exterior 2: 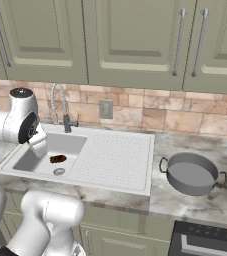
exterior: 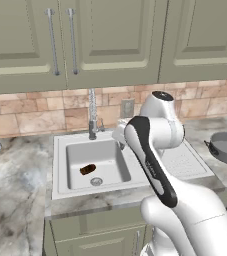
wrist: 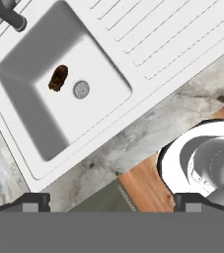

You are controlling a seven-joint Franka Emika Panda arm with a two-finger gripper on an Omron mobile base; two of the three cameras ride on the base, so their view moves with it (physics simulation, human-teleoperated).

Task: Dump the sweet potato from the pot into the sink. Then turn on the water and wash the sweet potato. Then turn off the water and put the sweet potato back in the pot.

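Gripper (wrist: 111,202) open above sink (wrist: 15,128); sweet potato (wrist: 58,78) beside drain (wrist: 81,89).

The light is even and soft, without glare. Inside the sink (wrist: 19,64) one wall is shaded darker than the bottom. All pictures are slightly coarse but sharp enough; the edges show no distortion.

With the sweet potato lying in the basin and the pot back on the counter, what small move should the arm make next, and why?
Probably reach toward the faucet lever to start the water. The sweet potato already lies in the sink beside the drain, the pot stands empty on the counter to the right, and no stream is running. The gripper is open, holds nothing and looks down on the basin from above.
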